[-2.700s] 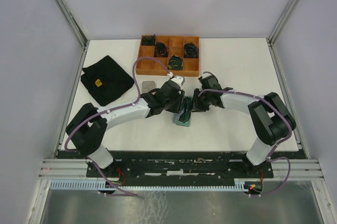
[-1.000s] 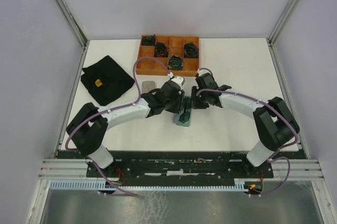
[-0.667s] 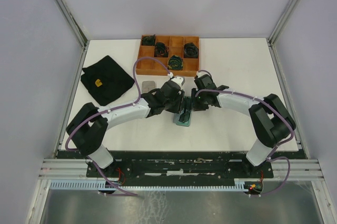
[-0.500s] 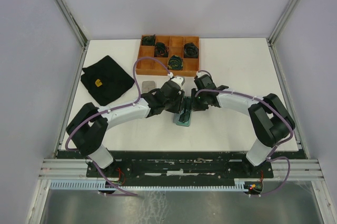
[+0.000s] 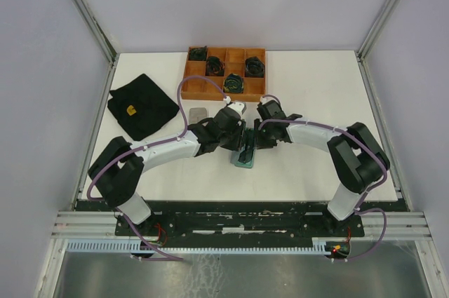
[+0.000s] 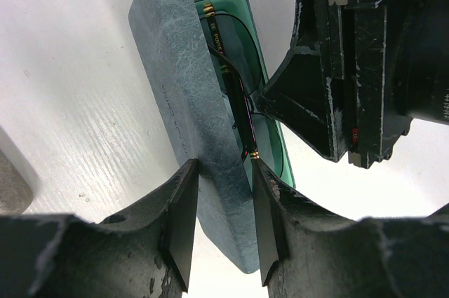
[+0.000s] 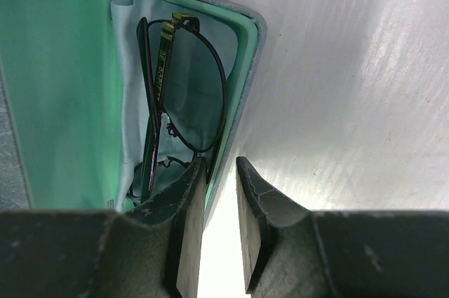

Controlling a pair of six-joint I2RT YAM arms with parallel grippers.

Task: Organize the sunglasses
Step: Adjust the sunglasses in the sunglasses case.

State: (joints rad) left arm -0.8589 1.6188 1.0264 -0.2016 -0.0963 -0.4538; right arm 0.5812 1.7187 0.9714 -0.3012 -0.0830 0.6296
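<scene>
The white bench (image 5: 316, 102) carries a crumpled black cloth (image 5: 140, 105) at the left and an orange wooden tray (image 5: 198, 87) at the far edge, with dark green coiled bundles (image 5: 233, 83) in its compartments. From overhead, the left arm (image 5: 168, 149) and right arm (image 5: 309, 132) both reach low and bend inward, meeting mid-bench over an open grey-blue oblong fabric case (image 5: 245, 152). That view does not make out what is in it. The wrist views do: the thin dark wire-framed sunglasses (image 7: 189, 80) lie folded on its green lining. The left claw (image 6: 222, 168) pinches the raised lid edgewise, one finger against each face. The right claw (image 7: 221, 168) stands narrowly parted astride the base's side wall, one finger inside and one outside. Whether it presses that wall I cannot tell. A small flat grey object (image 5: 198, 113) lies just beyond the left arm.
</scene>
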